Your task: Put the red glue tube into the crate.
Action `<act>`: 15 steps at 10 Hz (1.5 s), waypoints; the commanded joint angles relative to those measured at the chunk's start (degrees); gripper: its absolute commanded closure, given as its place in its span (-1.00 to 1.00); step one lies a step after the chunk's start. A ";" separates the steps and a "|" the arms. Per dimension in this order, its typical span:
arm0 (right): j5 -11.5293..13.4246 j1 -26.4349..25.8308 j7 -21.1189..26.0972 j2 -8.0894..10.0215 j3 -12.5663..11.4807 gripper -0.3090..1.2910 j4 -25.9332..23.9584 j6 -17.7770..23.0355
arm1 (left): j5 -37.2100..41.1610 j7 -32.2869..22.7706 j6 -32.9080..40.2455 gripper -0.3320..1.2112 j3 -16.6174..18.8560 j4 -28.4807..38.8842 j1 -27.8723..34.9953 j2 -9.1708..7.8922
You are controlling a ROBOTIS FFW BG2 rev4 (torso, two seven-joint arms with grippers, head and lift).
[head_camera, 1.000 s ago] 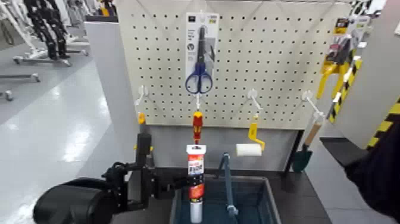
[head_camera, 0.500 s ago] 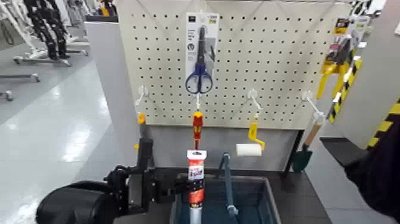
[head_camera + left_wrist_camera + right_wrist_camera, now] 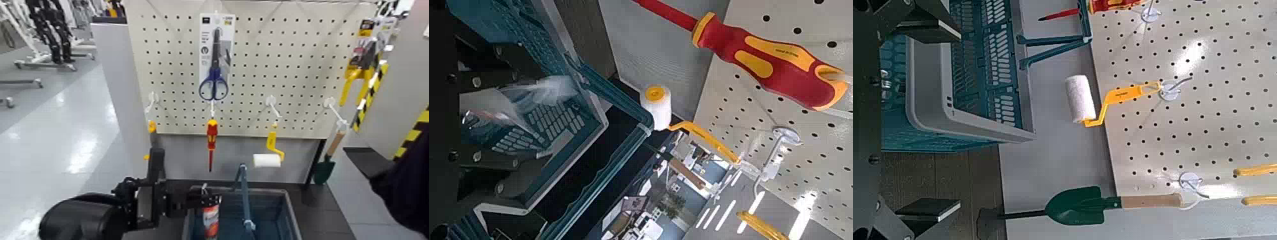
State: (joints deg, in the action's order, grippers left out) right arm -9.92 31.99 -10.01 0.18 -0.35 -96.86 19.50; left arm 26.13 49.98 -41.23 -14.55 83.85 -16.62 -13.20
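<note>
The red glue tube (image 3: 211,223) stands roughly upright over the opening of the crate (image 3: 292,216), just beside its blue-grey bar handle (image 3: 246,199). Its lower end is cut off by the head view, so whether it touches the crate floor cannot be told. The left gripper (image 3: 205,199) is at the tube's upper end, its fingers apart; the tube looks loose between them and seems to be on its way down into the crate. The right gripper (image 3: 928,118) waits off to the crate's other side, its fingers apart and empty.

The likeliest trouble is a crooked landing: if the tube brushes one finger, it could tip, catch on the handle or lean over the rim. A long tube let go on end may also topple once its base meets the floor. Pulling the arm away too soon could drag it sideways, while lifting carelessly could knock the red-and-yellow screwdriver (image 3: 212,135) hanging from the pegboard (image 3: 172,70) just behind.
</note>
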 commanded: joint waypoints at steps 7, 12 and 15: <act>-0.01 0.09 -0.01 -7.12 0.00 -0.45 0.00 0.46 | -7.06 -1.20 1.85 -0.75 1.36 6.51 1.94 -0.24; -0.19 0.35 0.43 -7.38 -0.18 -0.45 0.53 3.18 | -23.93 -17.37 14.16 -0.75 7.34 24.00 18.55 1.60; -0.19 0.62 1.14 -7.47 -0.26 -0.47 0.62 3.53 | -27.01 -31.43 29.01 -0.75 7.69 25.84 28.66 2.48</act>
State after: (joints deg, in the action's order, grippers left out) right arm -10.11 32.59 -8.87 0.18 -0.65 -96.30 22.89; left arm -0.54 18.56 -15.85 -6.72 109.80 10.29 -10.56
